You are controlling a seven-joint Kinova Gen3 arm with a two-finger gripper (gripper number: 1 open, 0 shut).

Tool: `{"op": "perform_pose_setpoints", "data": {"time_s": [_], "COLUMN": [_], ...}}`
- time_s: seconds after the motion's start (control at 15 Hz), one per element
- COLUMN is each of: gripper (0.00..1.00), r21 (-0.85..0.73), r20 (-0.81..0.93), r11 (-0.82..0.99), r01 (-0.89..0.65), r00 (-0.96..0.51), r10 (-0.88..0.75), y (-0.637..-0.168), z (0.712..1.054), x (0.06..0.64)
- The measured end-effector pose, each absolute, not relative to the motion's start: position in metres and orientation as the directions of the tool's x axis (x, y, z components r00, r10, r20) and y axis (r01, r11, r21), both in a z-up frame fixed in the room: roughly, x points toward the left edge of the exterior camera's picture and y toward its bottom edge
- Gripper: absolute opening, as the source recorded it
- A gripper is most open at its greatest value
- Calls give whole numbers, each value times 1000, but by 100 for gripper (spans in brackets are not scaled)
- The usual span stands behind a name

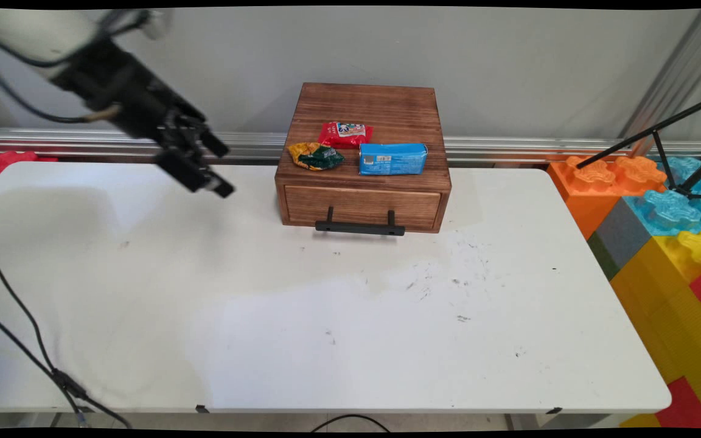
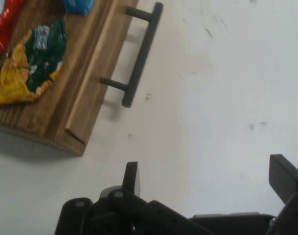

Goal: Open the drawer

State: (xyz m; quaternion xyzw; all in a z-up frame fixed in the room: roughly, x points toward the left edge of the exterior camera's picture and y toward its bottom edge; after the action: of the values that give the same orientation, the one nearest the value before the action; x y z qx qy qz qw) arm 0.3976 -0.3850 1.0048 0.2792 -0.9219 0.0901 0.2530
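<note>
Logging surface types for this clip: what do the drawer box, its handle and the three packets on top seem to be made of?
The brown drawer box looks like stained wood with visible grain. Its black bar handle looks like matte metal, possibly plastic. The red packet and yellow-green packet look like crinkled, glossy plastic film; the blue packet looks like printed cardboard.

No lettering can be made out anywhere. The blue packet (image 1: 393,159) at the centre top of the main view carries a small pale label patch, the red packet (image 1: 344,134) beside it a white printed panel, and the yellow-green packet (image 1: 315,156) some pale print, also seen at the upper left of the hand view (image 2: 29,66); all are too small to read.
</note>
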Motion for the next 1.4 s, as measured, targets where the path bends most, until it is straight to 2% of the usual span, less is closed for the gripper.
{"op": "perform_pose_setpoints", "data": {"time_s": [0.6,1.4], "gripper": [100,100], "r21": [-93,-144], "r20": [470,395], "r11": [843,911], "r01": [-530,-387], "r00": [-770,-867], "r10": [-432,-305], "y": [-446,-505], "z": [939,851], "x": [322,251]}}
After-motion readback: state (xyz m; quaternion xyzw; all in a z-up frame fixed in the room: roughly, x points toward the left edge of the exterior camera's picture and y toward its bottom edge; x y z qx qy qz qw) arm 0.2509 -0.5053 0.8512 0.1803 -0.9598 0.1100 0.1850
